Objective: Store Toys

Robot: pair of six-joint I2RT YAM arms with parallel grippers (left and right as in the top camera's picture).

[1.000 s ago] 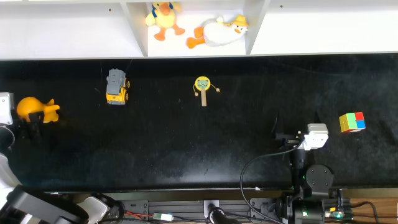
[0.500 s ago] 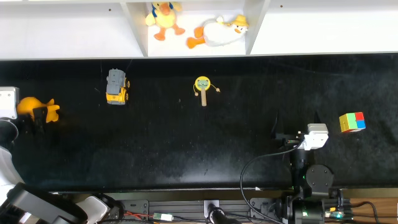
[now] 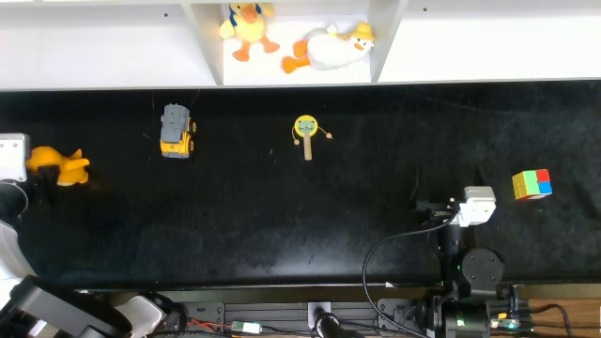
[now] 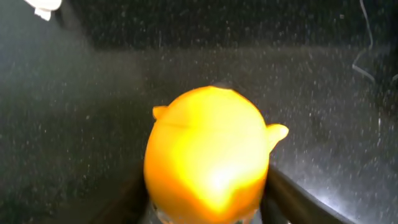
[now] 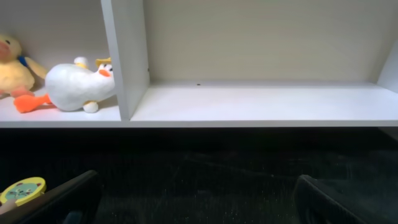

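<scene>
Left wrist view is showing the left gripper (image 4: 208, 208) with its two dark fingers (image 4: 292, 199) at either flank of the orange toy (image 4: 211, 158), so the jaws are judged to be still closing around it, low on the body where the rounded shape is offering a seat. In the top view this toy is sitting at the far left edge of the black table (image 3: 282, 225), middle height, well apart from the white shelf (image 3: 113, 56) running along the upper frame. The shelf's centre compartment is already housing a yellow duck plush (image 3: 246, 26) and a white duck plush (image 3: 329, 47), which is suggesting that storage is under way and this toy is being taken for the same destination. The toy truck (image 3: 176, 130), rattle drum (image 3: 305, 131) and colour cube (image 3: 531, 184) are lying loose on the table, not yet stored. The right gripper (image 5: 199, 193) is hanging at the lower right of the top view, jaws wide apart and holding nothing, facing the bare right-hand compartment, apparently parked clear of the working arm.
</scene>
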